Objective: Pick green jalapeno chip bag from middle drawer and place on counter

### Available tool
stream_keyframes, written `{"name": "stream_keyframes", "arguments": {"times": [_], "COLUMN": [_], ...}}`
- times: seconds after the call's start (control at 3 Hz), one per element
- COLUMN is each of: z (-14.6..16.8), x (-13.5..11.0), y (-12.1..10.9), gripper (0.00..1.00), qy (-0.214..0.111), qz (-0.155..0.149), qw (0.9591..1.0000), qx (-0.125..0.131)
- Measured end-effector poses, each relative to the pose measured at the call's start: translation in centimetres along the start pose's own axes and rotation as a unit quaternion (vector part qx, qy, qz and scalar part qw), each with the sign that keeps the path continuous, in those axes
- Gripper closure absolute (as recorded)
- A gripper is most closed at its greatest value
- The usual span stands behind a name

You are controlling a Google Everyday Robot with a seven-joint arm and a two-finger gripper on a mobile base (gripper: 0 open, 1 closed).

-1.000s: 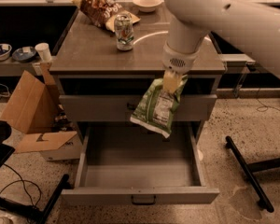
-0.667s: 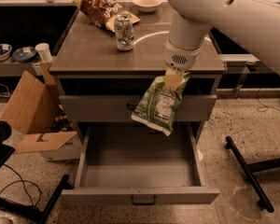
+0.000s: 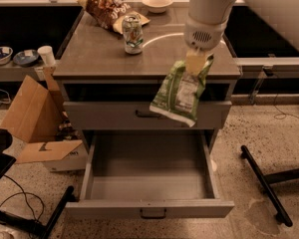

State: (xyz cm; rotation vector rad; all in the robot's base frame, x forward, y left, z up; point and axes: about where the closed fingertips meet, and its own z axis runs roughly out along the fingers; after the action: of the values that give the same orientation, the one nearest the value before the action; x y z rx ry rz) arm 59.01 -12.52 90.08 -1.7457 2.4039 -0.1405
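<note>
The green jalapeno chip bag [image 3: 181,92] hangs in the air, tilted, with its lower end swung toward the left and its white label panel facing the camera. Its top edge is pinched in the gripper [image 3: 196,65], whose pale fingers are clenched on the crinkled foil just at the front edge of the tabletop [image 3: 92,54]. The bag's body dangles in front of the closed grey drawer front [image 3: 102,116], covering part of it beside that drawer's dark handle [image 3: 144,114]. It touches nothing else. Directly below the bag, and well apart from it, the middle drawer [image 3: 149,171] is pulled fully out, showing a flat grey floor, low side walls and a small pull handle [image 3: 153,213] on its front wall. The white arm [image 3: 212,6] comes down from the upper right over the tabletop's right side, where a pale curved arc mark [image 3: 164,36] crosses the surface. Farther back on the tabletop a soda can [image 3: 132,33] stands upright, with a brown chip bag [image 3: 105,9] lying behind it and a white bowl [image 3: 157,3] near the rear edge. To the cabinet's left an open cardboard box [image 3: 32,111] leans on the speckled floor. Above it a low shelf holds two bowls [image 3: 12,55] and a white cup [image 3: 46,55].
</note>
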Motion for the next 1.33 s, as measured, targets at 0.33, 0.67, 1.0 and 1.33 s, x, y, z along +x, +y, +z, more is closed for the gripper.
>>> {"name": "stream_keyframes", "arguments": {"times": [0.33, 0.67, 1.0, 1.33], "z": [-5.0, -7.0, -6.8, -6.2], "x": [2.5, 3.2, 2.8, 1.2], "y": [-5.5, -10.1, -14.6, -18.6], "gripper": [1.0, 1.0, 1.0, 0.98], "qy": [0.016, 0.012, -0.001, -0.045], "qz": [0.019, 0.035, 0.05, 0.066], "qw": [0.9988, 0.9959, 0.9919, 0.9852], "qx": [0.042, 0.082, 0.116, 0.152]}}
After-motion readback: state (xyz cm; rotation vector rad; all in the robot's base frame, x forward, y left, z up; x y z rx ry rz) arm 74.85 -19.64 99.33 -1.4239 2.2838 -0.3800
